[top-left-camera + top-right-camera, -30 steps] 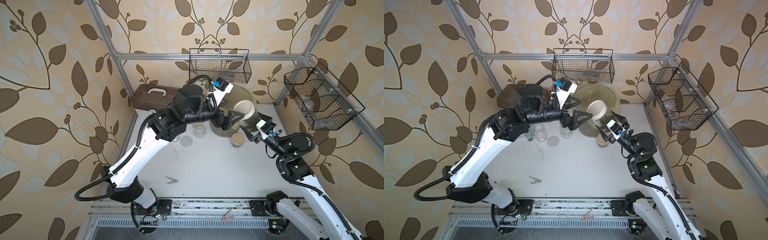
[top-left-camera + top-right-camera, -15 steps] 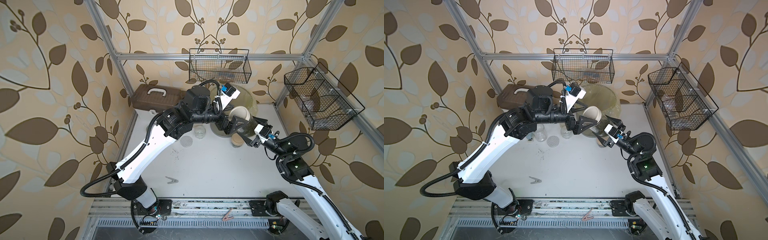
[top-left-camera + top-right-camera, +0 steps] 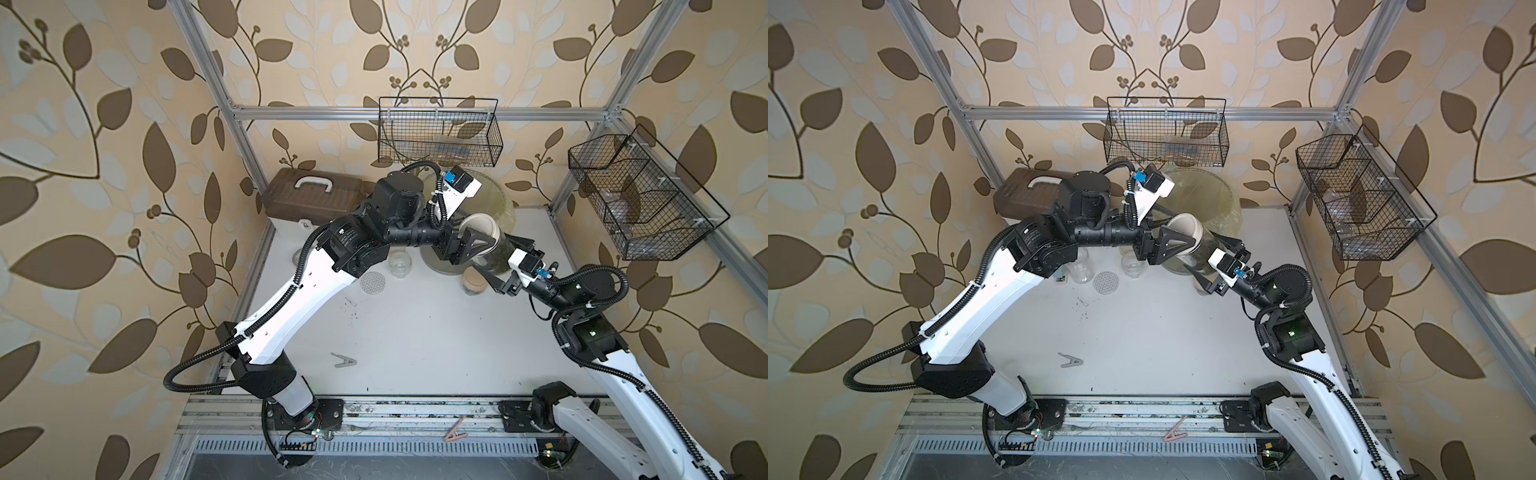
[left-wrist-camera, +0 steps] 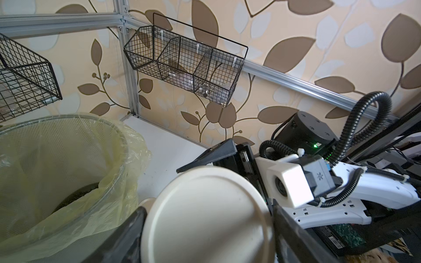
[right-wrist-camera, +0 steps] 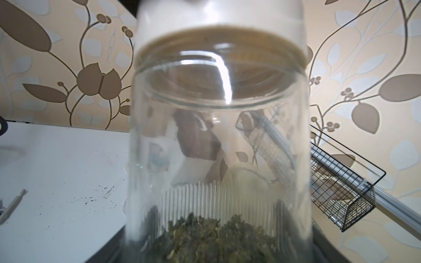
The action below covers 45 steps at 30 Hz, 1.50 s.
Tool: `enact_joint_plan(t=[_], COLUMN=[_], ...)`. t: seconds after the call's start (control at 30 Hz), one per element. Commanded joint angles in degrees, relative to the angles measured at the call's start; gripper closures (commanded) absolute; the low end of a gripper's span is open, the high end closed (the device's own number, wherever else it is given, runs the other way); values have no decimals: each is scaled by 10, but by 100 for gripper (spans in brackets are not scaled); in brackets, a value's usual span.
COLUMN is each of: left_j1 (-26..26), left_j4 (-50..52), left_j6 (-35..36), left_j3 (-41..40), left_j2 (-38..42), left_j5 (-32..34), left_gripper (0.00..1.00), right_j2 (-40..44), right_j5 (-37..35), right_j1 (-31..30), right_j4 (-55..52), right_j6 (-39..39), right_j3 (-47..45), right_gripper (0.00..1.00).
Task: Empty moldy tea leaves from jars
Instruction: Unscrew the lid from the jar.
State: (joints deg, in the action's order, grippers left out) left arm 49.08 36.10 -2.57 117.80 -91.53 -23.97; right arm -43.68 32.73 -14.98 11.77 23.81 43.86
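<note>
1. My right gripper [image 3: 505, 262] is clamped on the base end of the tall jar [image 3: 492, 253]. It holds the jar off the table [image 3: 415, 332], tilted, with the lid end higher.
2. My left gripper [image 4: 208, 208] is narrowed on that jar's lid [image 4: 205, 216]. In the left wrist view a finger [image 4: 127, 232] sits against the rim on each side, and the lid is on.
3. The tea [image 5: 216, 234] lies as a dark green heap at the jar's base end; the glass above it is clear.
4. In both top views the held jar hangs at the near edge of the bin [image 3: 500, 208]. The bin has a yellow liner [image 4: 127, 182] and dark bits at the bottom.
5. On the table, an open jar [image 3: 400, 266] stands near the bin's foot, and a short jar [image 3: 473, 284] with its lid on stands just below the held one. A dotted lid [image 3: 372, 283] lies flat near the open jar.
</note>
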Motion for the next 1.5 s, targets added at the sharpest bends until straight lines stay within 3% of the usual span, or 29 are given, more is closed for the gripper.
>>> enact_joint_plan(t=[0.0,0.1,0.2,0.33,0.5,0.6,0.8,1.0,1.13,1.3,1.47], left_j1=[-1,-1,-1,0,0,-1,-1,-1,-1,-4,-7], left_j4=[10,16,20,14,-8,-52,-52,-11,-3,9,3], left_j6=[-14,-23,-24,-24,-55,-129,-339,-515,-608,-680,-685], left_j3=[21,30,34,33,26,1,-12,10,5,-13,-14], left_j2=[-8,-15,-20,-20,-16,-8,-13,-23,-18,-6,1], left_j5=[11,15,16,20,39,82,251,371,416,443,453], left_gripper=[22,8,7,14,33,40,47,45,46,47,49], right_j2=[5,6,5,5,4,1,-28,-65,-79,-76,-63], right_j5=[-9,-13,-13,-14,-25,-62,-185,-279,-331,-344,-347], right_j1=[0,1,0,0,-1,-5,-30,-58,-72,-78,-81], right_j4=[31,27,27,26,21,18,35,98,116,112,106], right_j6=[8,15,15,15,22,38,114,166,196,225,233], right_j3=[21,22,21,21,20,18,13,0,-5,-13,-23], right_gripper=[65,65,65,66,66,66,66,67,69,70,71])
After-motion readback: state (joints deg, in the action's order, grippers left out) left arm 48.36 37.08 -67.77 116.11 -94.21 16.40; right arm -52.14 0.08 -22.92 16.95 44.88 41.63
